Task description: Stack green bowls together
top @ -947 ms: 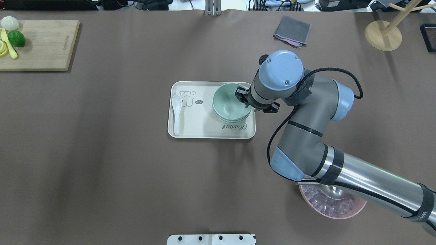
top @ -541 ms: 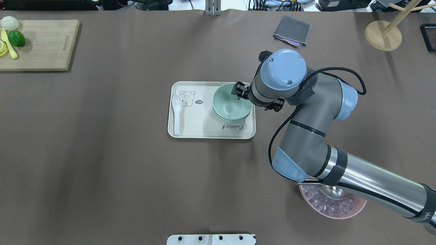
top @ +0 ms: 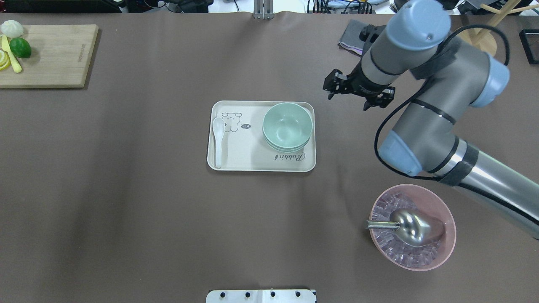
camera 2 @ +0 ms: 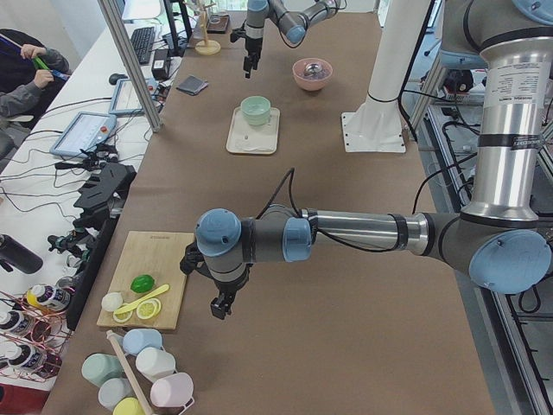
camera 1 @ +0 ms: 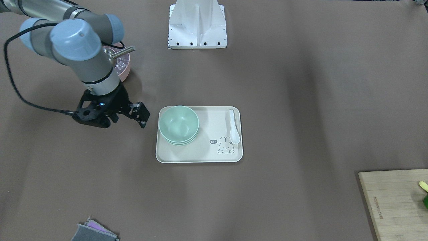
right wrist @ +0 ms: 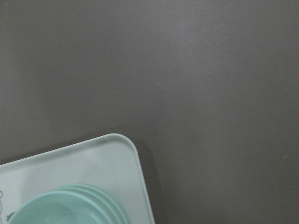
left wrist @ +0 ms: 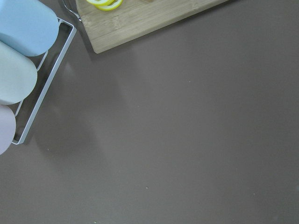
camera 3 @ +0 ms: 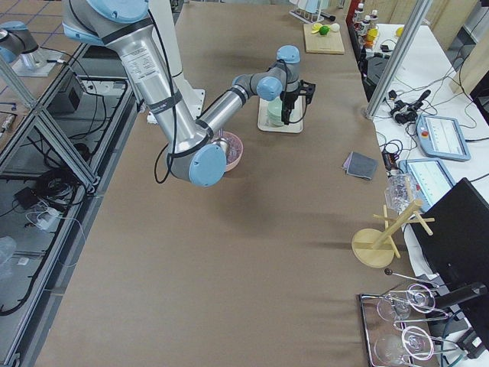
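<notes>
table (top: 126, 202): green bowls (top: 287, 126) stacked on tray (top: 242, 153); right jaws seemingly apart, left jaws unclear.

robotics lab, seen from its fixed cameras: two grey-and-blue robot arms (camera 2: 346, 233) stand on a white pedestal (camera 2: 376, 121) beside a long table (top: 126, 210) with a brown cover, between aluminium posts (camera 2: 130, 65). a side bench holds touch-screen pendants (camera 2: 86, 131), a keyboard (camera 2: 143, 43), a monitor (camera 3: 462, 252) and tangled cables (camera 2: 52, 186), with a person (camera 2: 22, 82) seated at it. kitchenware sits among the hardware: green bowls (top: 287, 126), a tray (top: 244, 155), a cutting board (top: 50, 63).
</notes>
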Robot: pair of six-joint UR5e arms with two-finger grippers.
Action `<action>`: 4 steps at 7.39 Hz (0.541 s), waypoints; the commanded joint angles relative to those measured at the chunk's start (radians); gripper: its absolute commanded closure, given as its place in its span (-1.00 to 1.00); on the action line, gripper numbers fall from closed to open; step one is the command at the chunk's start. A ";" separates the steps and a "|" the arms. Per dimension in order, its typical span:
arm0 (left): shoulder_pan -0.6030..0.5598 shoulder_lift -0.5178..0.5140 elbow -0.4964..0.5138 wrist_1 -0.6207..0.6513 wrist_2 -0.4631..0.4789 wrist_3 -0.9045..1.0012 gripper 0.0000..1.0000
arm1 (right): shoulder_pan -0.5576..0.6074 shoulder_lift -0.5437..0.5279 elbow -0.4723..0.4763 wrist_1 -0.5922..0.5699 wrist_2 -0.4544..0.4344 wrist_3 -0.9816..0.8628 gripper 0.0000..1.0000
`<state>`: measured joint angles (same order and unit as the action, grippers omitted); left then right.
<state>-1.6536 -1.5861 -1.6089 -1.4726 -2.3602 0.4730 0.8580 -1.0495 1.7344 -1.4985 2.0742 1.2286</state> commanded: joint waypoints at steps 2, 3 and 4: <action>0.000 0.000 -0.003 0.000 -0.001 -0.075 -0.97 | 0.261 -0.235 0.054 0.000 0.176 -0.445 -1.00; 0.000 0.000 -0.008 0.000 -0.002 -0.147 -0.97 | 0.332 -0.339 0.060 0.000 0.191 -0.625 -1.00; 0.000 0.000 -0.011 0.000 -0.001 -0.202 -0.97 | 0.407 -0.415 0.050 -0.002 0.205 -0.802 -1.00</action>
<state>-1.6536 -1.5861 -1.6155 -1.4725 -2.3614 0.3453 1.1716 -1.3607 1.7879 -1.4992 2.2555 0.6424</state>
